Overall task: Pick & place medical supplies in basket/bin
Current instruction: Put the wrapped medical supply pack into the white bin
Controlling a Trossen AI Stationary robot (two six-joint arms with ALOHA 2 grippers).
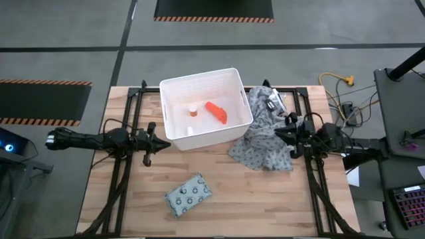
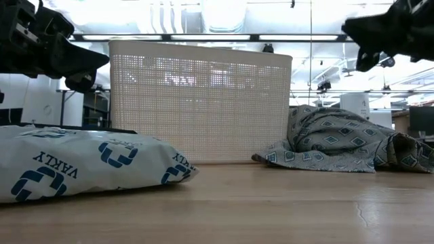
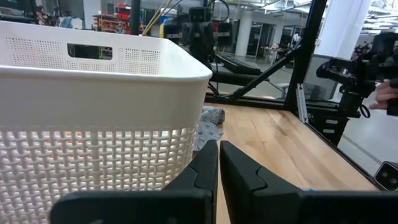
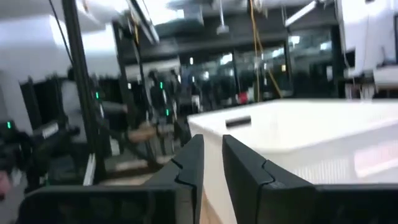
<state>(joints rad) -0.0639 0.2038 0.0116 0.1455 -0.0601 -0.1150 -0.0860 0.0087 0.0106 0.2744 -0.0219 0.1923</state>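
Observation:
The white perforated bin (image 1: 174, 89) stands at the table's far middle. In it lie the orange-red tapered piece (image 1: 216, 112), a small white cylinder (image 1: 192, 109) and a small white round cap (image 1: 188, 131). The pale dotted packet (image 1: 189, 194) lies flat on the wood near the table's near edge and fills the low view's left foreground (image 2: 88, 166). My left gripper (image 1: 154, 134) hovers shut just left of the bin's near-left corner, above the table (image 3: 219, 152). My right gripper (image 1: 277, 131) hovers over the grey cloth right of the bin, its fingers a narrow gap apart (image 4: 213, 152).
A large grey patterned cloth (image 1: 265, 136) lies crumpled against the bin's right wall and rises as a heap in the low view (image 2: 339, 144). Black frame rails (image 1: 119, 179) run along both table sides. Bare wood lies around the packet and toward the near edge.

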